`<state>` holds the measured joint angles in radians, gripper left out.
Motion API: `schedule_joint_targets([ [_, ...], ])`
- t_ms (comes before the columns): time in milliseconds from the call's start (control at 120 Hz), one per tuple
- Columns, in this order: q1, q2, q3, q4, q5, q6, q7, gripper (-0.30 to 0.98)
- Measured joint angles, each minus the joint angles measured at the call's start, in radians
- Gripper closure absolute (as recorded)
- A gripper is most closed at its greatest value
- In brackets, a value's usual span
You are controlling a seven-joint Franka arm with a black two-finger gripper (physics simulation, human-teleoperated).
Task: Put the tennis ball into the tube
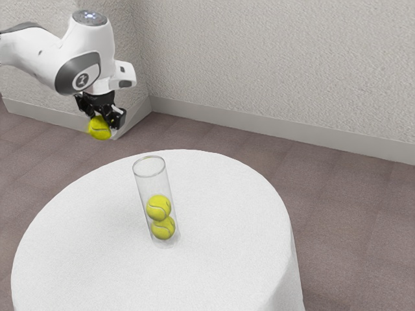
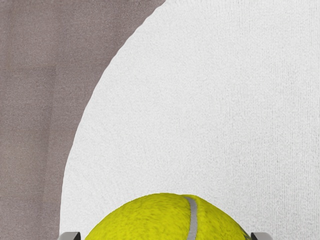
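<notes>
tennis ball (image 2: 165,220), nearest the wrist camera: the object of the task, carried in the air and well apart from its destination. the black gripper (image 1: 104,120) is closed upon it, one finger pressing from each side, so that the ball is pinched between them and its underside is left free. such a hold suits a release from above, since the lower part of the ball can enter an opening before the fingers reach the rim.

the clear tube (image 1: 153,184) stands upright on the round table (image 1: 84,240), its open end upward to receive the ball. inside, an upper ball (image 1: 159,208) rests on a lower ball (image 1: 163,228), the wall keeping both stacked; bare space remains above them, apparently enough for another.

the arm (image 1: 78,61) holds its load higher than the rim, toward the exterior view's left. the step in hand is judged to be transport: the ball is to be brought over the mouth, centred, lowered and let go. an off-centre approach could catch the rim and tip the light-looking tube.
</notes>
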<state>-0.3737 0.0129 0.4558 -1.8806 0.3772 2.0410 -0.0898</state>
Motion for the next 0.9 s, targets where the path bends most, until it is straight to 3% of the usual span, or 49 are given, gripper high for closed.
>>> schedule_joint_targets([
  [117,0.016,0.042,-0.037,0.052,0.002,0.011,0.01,0.35],
  [267,-0.058,0.115,-0.061,0.127,-0.006,0.019,0.03,0.35],
  [483,-0.078,0.113,-0.073,0.105,-0.04,0.012,0.04,0.36],
  [700,-0.141,0.113,-0.092,0.121,-0.01,0.004,0.038,0.36],
  [900,-0.054,0.128,-0.103,0.137,0.002,0.031,0.059,0.36],
])
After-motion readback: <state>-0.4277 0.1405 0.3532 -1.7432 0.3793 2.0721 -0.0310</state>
